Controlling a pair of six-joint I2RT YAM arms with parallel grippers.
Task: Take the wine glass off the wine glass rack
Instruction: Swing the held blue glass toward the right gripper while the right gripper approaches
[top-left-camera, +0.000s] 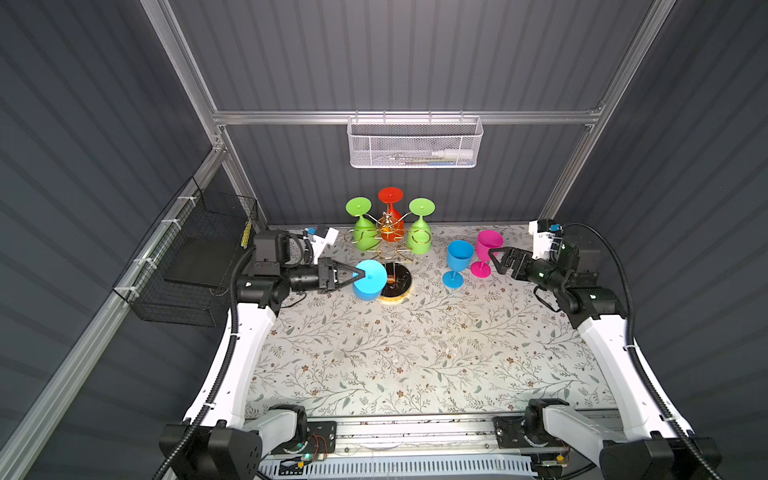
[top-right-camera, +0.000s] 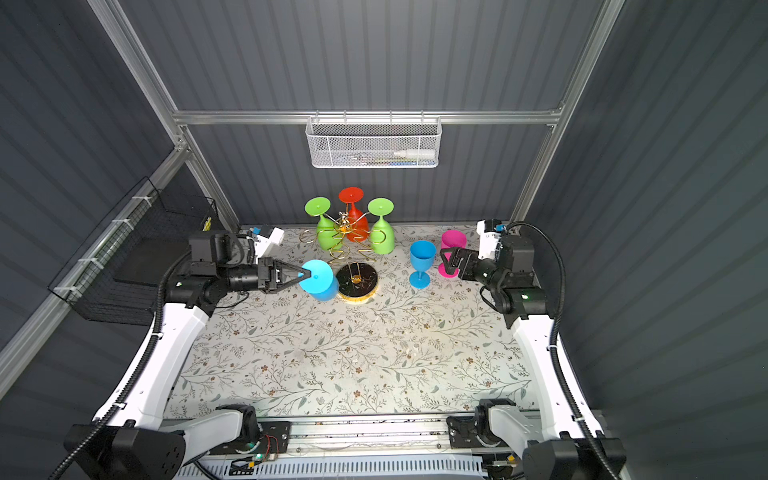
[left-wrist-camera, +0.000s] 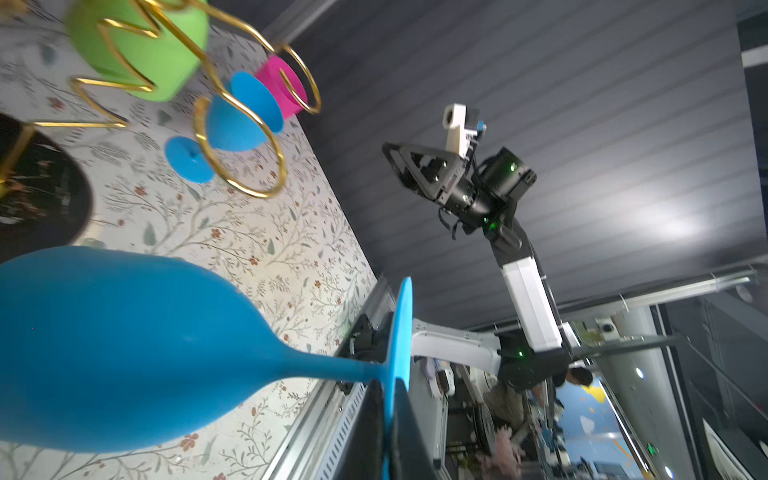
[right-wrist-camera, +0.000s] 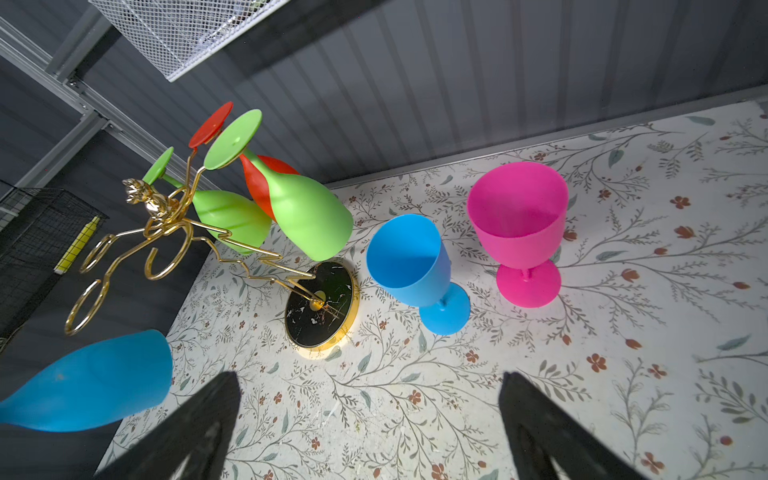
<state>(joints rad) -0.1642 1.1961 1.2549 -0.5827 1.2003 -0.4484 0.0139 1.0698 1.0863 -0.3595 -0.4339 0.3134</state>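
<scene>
1. Blue wine glass (top-left-camera: 372, 278) is clear of the wine glass rack (top-left-camera: 399, 284). It is inverted, foot disc on top and bowl hanging down, mid-frame in both top views, just left of the rack's black gold-rimmed base.
2. Left gripper (top-left-camera: 362, 273) reaches in level from the left of the frame, jaws pinched nearly together on the edge of the foot disc.
3. Left wrist view confirms the grip. Both fingers (left-wrist-camera: 361, 432) sandwich the thin disc, with stem and bowl sticking out sideways and apart from the gold rings.
4. The bowl's rim hangs well above the table (top-left-camera: 415, 353).
5. Rack stands on its base at back centre of the table. Three glasses hang on it upside down on the far side: two green glasses (top-left-camera: 363, 235) with a red glass (top-left-camera: 390, 195) between them.
6. Right gripper (top-left-camera: 496, 259) sits right of centre, jaws spread wide, holding nothing. Right wrist view shows its fingers (right-wrist-camera: 199, 428) well apart over the floral cloth.
7. Pink goblet (top-left-camera: 488, 245) stands upright just beside that gripper. They overlap in the top views, but don't touch.
8. Blue goblet (top-left-camera: 460, 253) stands upright between the rack and the pink goblet.
9. White mesh basket (top-left-camera: 415, 143) hangs on the back rail at upper centre. Black wire basket (top-left-camera: 195, 266) hangs on the left wall.
</scene>
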